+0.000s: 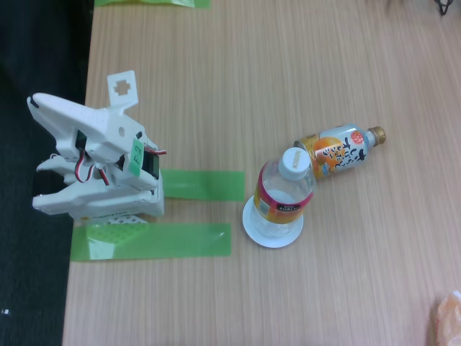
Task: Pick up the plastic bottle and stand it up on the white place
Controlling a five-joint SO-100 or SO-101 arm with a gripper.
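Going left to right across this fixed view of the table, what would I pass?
White robot arm → green tape strips → white plate with the plastic bottle standing on it → orange metal bottle lying on its side → an orange thing at the right edge.

An orange-and-silver metal bottle [338,150] lies on the wooden table [288,65] near green tape strips [155,240].

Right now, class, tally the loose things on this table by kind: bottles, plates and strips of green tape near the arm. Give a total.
Bottles: 2, the plastic bottle standing, and the orange-and-silver bottle lying on its side
Plates: 1, the white plate under the plastic bottle
Green tape strips near the arm: 2, upper and lower
Total: 5
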